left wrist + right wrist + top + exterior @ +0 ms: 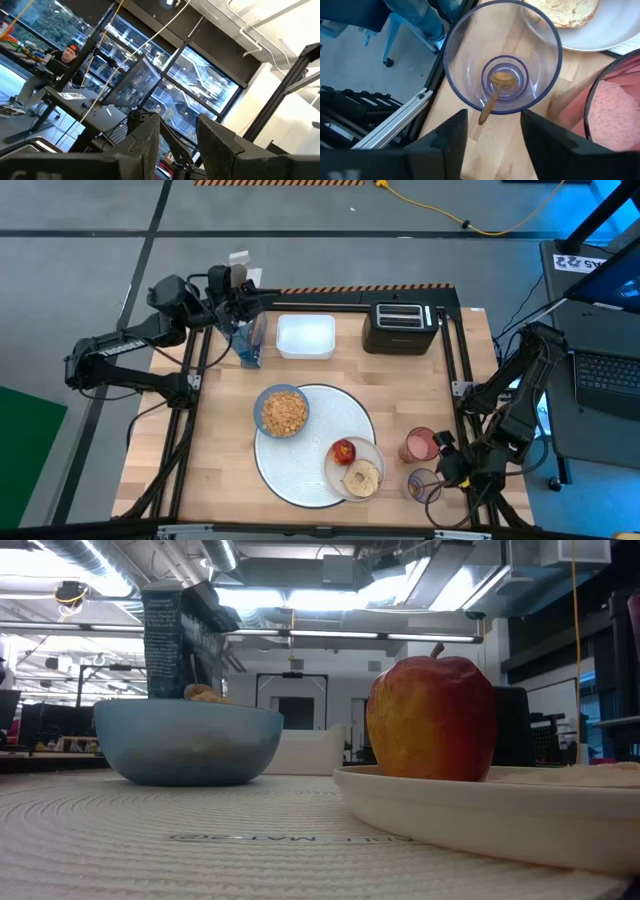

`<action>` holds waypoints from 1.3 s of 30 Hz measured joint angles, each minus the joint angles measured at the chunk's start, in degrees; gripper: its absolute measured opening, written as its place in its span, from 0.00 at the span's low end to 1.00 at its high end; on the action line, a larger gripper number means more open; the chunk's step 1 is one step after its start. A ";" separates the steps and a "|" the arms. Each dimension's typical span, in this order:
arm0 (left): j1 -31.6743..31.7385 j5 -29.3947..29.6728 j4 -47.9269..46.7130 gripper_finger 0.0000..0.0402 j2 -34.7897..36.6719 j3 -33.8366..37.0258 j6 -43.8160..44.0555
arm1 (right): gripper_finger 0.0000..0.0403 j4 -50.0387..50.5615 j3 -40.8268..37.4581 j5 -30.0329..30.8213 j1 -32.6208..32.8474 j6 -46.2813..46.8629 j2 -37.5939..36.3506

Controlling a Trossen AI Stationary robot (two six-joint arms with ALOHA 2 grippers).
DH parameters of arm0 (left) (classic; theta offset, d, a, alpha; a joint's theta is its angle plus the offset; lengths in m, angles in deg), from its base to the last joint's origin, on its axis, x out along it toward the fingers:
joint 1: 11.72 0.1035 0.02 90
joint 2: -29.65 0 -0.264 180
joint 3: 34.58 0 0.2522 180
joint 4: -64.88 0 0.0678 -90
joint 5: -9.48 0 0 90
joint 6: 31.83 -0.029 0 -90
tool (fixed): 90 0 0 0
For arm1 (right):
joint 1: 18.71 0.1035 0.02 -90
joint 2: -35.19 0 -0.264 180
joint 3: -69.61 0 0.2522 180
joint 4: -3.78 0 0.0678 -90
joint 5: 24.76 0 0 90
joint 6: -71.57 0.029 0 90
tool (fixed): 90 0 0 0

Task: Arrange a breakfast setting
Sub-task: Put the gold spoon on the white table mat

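A purple tumbler (424,485) stands on the table right of the white mat (330,412). A thin spoon (492,97) stands in it, bowl down, handle leaning on the rim. My right gripper (492,120) hovers over the tumbler's rim, open, with the spoon's handle end between its fingers, untouched. The pink tumbler (420,445) stands beside it. The blue bowl (282,412) of cereal and the cream plate (372,455) with apple (344,450) and bagel (360,477) rest on the mat. My left gripper (177,145) is raised at the far left by a blue box (249,342), open, nothing between its fingers.
The black toaster (398,327) and the white square tub (305,336) stand along the far edge. In the low view the box (165,640) rises behind the bowl (188,740). Bare wood lies at the table's near left.
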 joint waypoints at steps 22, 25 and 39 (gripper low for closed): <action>0.02 1.36 -0.04 0.30 0.00 0.00 -1.49 | 0.20 -2.02 0.00 -0.45 -0.04 -0.04 0.00; 0.02 1.57 -0.04 0.30 0.00 0.00 -1.51 | 0.17 -2.00 0.00 -0.45 -0.04 -0.04 -0.02; 1.20 1.78 -0.59 0.30 0.00 0.00 -1.51 | 0.06 -2.15 0.02 -0.02 -0.02 -2.42 -0.04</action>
